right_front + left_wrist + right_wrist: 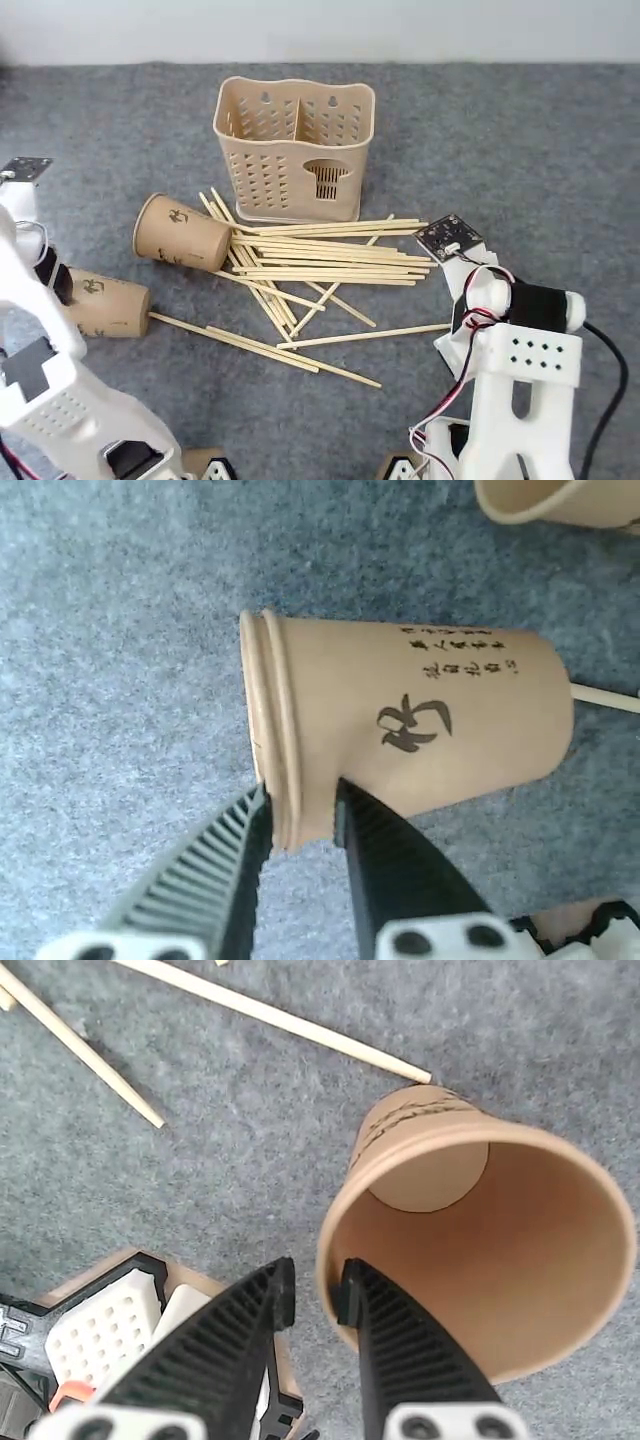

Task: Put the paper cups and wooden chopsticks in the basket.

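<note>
The beige slotted basket (270,180) stands upright at the back middle. Several wooden chopsticks (320,255) lie fanned out in front of it. One brown paper cup (185,232) lies on its side beside them. A second cup (110,305) lies nearer the left edge, and my left gripper (300,805) is shut on its rim (285,780), one finger on each side of the wall. My right gripper (315,1295) is part open at the rim of a third cup (480,1260), whose open mouth faces the camera. Two chopsticks (270,1015) lie on the mat beyond that cup.
Everything rests on a grey felt mat (520,150). The white arm bodies (520,370) fill the front corners. An arm's base (110,1330) sits close beside the third cup. The other lying cup's rim (560,500) is near the left gripper, with a chopstick tip (605,695) beside the held cup.
</note>
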### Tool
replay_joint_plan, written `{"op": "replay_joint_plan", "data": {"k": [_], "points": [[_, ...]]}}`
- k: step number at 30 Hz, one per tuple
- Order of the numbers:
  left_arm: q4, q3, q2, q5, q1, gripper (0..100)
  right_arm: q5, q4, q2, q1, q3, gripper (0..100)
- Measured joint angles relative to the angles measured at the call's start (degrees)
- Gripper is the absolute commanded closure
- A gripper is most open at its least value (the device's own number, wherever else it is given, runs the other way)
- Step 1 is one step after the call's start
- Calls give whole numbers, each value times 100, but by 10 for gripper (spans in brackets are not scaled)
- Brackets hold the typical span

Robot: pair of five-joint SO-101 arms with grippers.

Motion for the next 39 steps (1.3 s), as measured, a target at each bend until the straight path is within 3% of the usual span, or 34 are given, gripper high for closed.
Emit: {"op": "replay_joint_plan", "data": {"k": [12,25,39], "points": [[-9,105,-343,-9,35,988,0,-26,0,0,0,905],[0,378,-2514,26,185,988,0,-26,0,0,0,905],[-9,2040,-2980,26,1160,988,0,-26,0,0,0,905]]}}
